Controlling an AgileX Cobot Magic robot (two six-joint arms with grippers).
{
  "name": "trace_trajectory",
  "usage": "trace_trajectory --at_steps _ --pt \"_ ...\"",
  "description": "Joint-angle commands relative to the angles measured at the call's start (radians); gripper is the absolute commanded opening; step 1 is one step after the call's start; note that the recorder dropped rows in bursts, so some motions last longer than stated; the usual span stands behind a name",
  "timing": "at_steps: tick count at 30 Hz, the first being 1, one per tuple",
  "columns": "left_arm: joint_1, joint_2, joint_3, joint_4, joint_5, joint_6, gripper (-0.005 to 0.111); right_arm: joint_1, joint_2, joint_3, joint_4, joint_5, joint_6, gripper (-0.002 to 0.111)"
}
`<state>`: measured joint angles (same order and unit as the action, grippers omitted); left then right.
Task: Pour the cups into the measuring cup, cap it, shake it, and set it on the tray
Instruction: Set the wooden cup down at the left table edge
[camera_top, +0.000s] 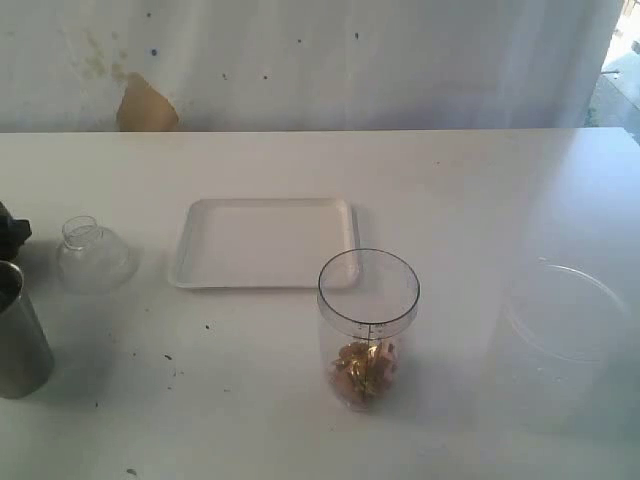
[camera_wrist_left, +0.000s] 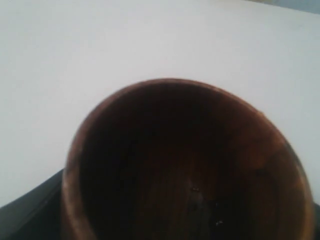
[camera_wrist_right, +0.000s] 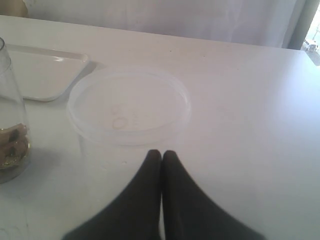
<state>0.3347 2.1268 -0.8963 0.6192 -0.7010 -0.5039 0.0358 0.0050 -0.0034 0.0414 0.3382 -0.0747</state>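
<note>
The left gripper (camera_wrist_left: 170, 227) holds the wood cup (camera_wrist_left: 185, 165), jaws wide around it, dark fingers (camera_wrist_left: 25, 217) showing at both lower corners of the left wrist view. The wood cup's mouth faces that camera. In the exterior view the measuring cup (camera_top: 368, 320) stands upright at lower centre on the table (camera_top: 480, 180), long axis vertical, open mouth up, uncapped, brown bits at its bottom. The tray (camera_top: 265, 243) lies flat behind it, upper left, long side running left to right. The cap (camera_top: 92, 256) sits left of the tray, neck up. The tumbler (camera_top: 20, 335) stands upright at the left edge. A wide clear tub (camera_top: 570, 320) sits lower right. The right gripper (camera_wrist_right: 161, 153) is closed, empty, near the tub.
</note>
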Motion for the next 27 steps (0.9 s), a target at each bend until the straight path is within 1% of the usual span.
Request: trace_trajectory --at_steps 1,3,4,6,7,9,12,13,19,24,27 --pt "0.001 0.019 -0.001 0.019 -0.024 -0.019 0.0 0.004 -0.005 0.003 -0.005 -0.001 0.0 0.0" --pt "0.001 0.019 -0.001 0.017 -0.024 -0.012 0.005 0.004 -0.005 0.003 -0.005 -0.001 0.0 0.0" --pt "0.001 0.019 -0.001 0.017 -0.026 -0.001 0.011 0.004 -0.005 0.003 -0.005 -0.001 0.0 0.0" --pt "0.001 0.018 -0.001 0.017 -0.031 0.007 0.026 0.004 -0.005 0.003 -0.005 -0.001 0.0 0.0" --pt "0.001 0.015 -0.001 0.017 -0.031 0.007 0.037 0.004 -0.005 0.003 -0.005 -0.001 0.0 0.0" --pt "0.001 0.014 -0.001 0.007 -0.031 0.009 0.063 0.004 -0.005 0.003 -0.005 -0.001 0.0 0.0" --pt "0.001 0.014 -0.001 -0.012 -0.038 0.009 0.099 0.004 -0.005 0.003 -0.005 -0.001 0.0 0.0" --pt "0.001 0.011 -0.001 -0.012 -0.04 0.002 0.105 0.004 -0.005 0.003 -0.005 -0.001 0.0 0.0" --pt "0.001 -0.036 -0.001 0.048 -0.04 -0.101 0.105 0.004 -0.005 0.003 -0.005 -0.001 0.0 0.0" --pt "0.001 -0.12 -0.001 0.129 -0.03 -0.112 0.105 0.004 -0.005 0.003 -0.005 -0.001 0.0 0.0" --pt "0.001 -0.179 -0.001 0.154 0.018 -0.166 0.105 0.004 -0.005 0.003 -0.005 -0.001 0.0 0.0"
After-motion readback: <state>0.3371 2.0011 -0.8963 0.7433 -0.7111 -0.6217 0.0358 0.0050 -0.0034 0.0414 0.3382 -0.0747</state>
